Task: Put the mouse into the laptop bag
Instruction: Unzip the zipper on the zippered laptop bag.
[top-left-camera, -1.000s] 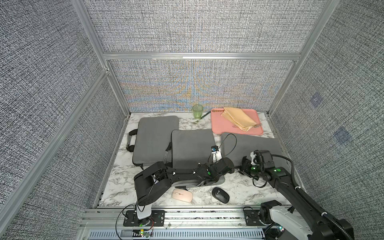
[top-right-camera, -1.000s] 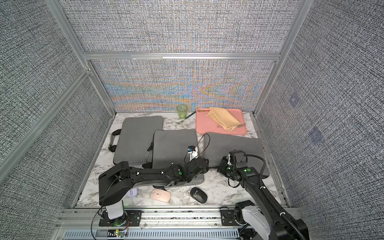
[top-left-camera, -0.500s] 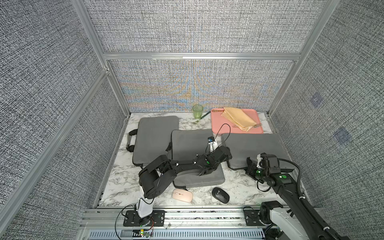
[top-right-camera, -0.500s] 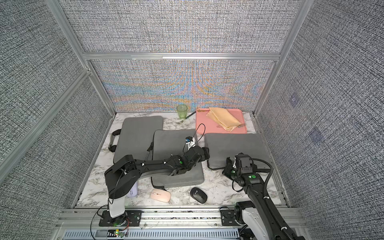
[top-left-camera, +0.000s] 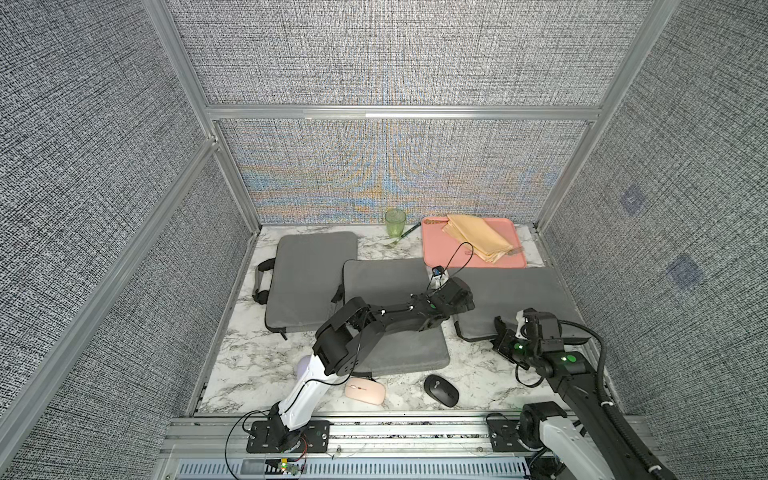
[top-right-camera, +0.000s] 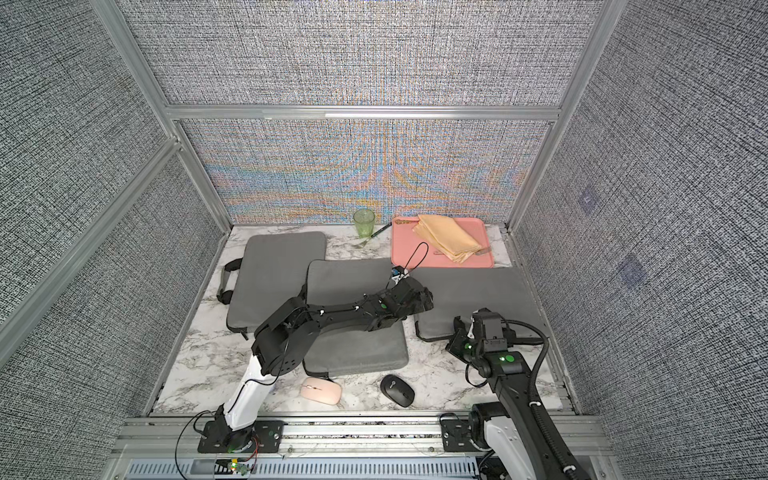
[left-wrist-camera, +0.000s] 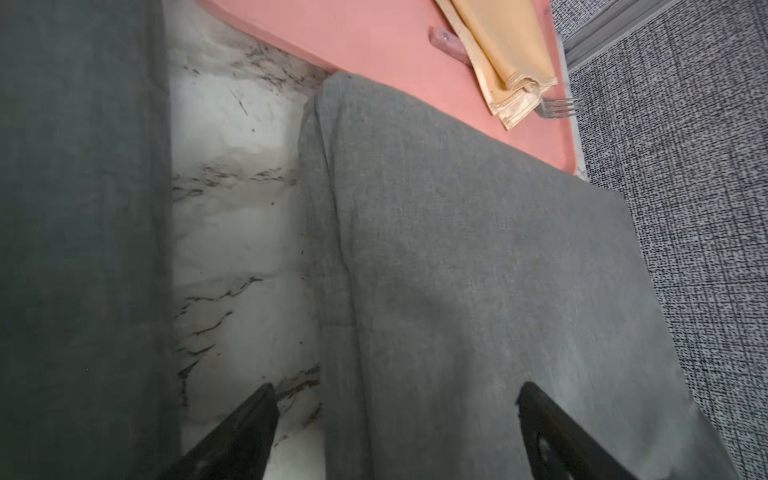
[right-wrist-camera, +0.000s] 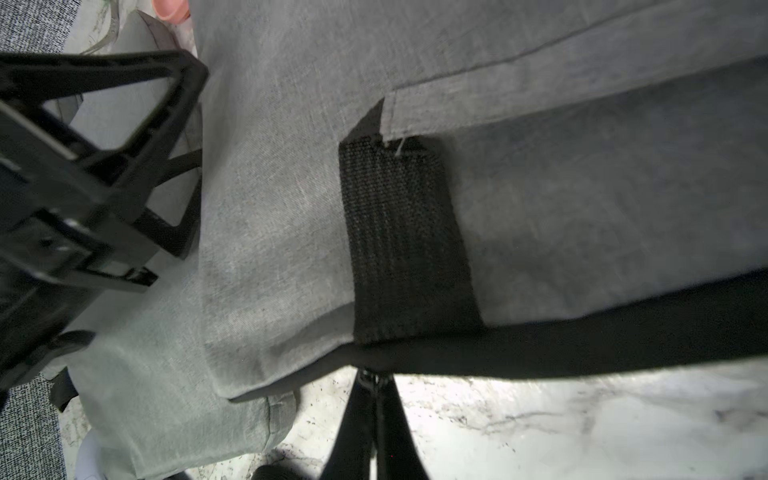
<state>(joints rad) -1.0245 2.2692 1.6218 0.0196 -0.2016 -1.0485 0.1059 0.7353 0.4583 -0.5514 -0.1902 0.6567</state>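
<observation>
Marble tabletop (top-left-camera: 249, 365) carries three laptop bags (top-left-camera: 311, 278), pink mouse (top-left-camera: 365, 391), black mouse (top-left-camera: 441, 390), cup (top-left-camera: 395, 222), fork (top-left-camera: 399, 240), tray (top-left-camera: 432, 243).

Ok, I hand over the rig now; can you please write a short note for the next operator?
Left gripper: jaws open, empty, over the edge of the laptop bag nearest the right arm.
Right gripper: jaws shut at that bag's front zipper edge; grip on the pull unclear.
Pink mouse and black mouse lie at the front of the table, both free.
Done: no mouse bagged.
To do: open the bag, put a mouse in.
</observation>
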